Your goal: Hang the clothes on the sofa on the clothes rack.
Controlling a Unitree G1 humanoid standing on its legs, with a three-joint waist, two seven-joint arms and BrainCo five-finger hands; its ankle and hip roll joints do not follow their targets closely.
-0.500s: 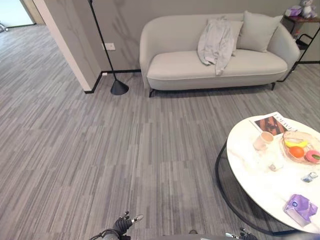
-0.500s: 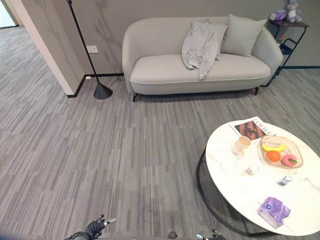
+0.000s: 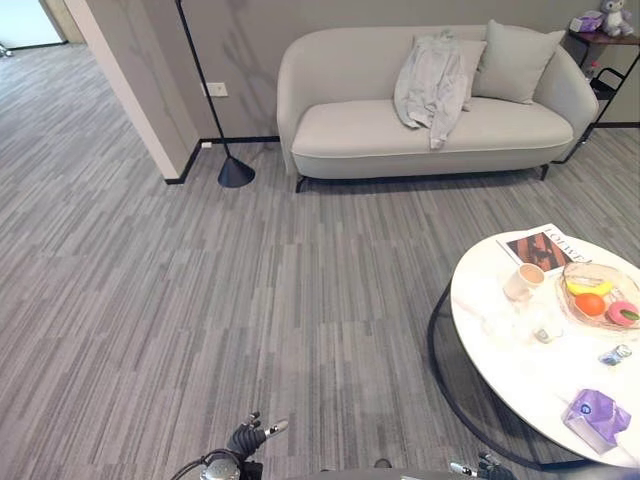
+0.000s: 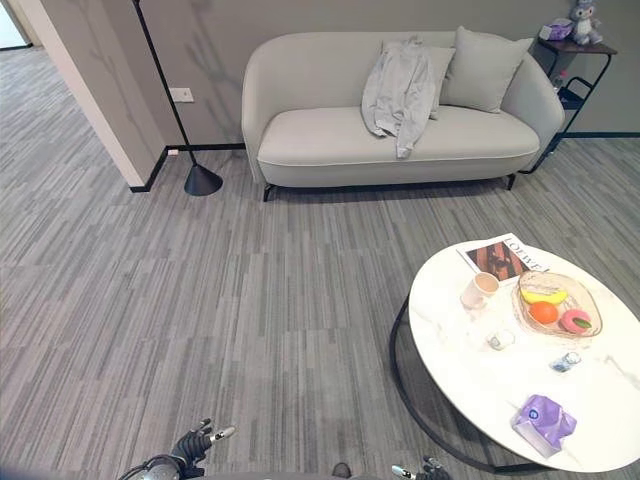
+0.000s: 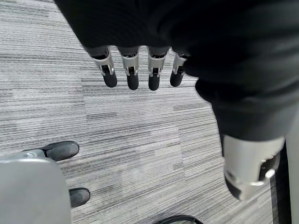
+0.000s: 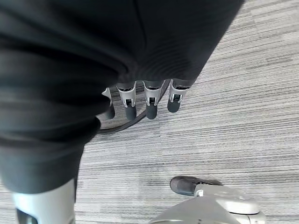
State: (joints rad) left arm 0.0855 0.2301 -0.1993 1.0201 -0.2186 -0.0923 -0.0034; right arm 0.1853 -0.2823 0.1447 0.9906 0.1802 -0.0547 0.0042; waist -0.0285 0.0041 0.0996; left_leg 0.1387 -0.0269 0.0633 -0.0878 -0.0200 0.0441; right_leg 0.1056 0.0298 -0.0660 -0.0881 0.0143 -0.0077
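Left eye view: grey garment drapes the sofa backrest; both relaxed, empty hands should approach squarely.

You're getting even, soft indoor light across the striped grey floor, bright enough everywhere. Daylight is spilling in from the opening at the far left corner, washing that patch pale. The round white marble-look table is glaring a little and casting a faint shadow underneath. The light grey curved sofa is throwing a thin dark shadow along its base. Straight lines are bowing slightly toward the edges of the head views. In the wrist views the dark ribbed covers are blurring up close, while the floor is staying sharp.
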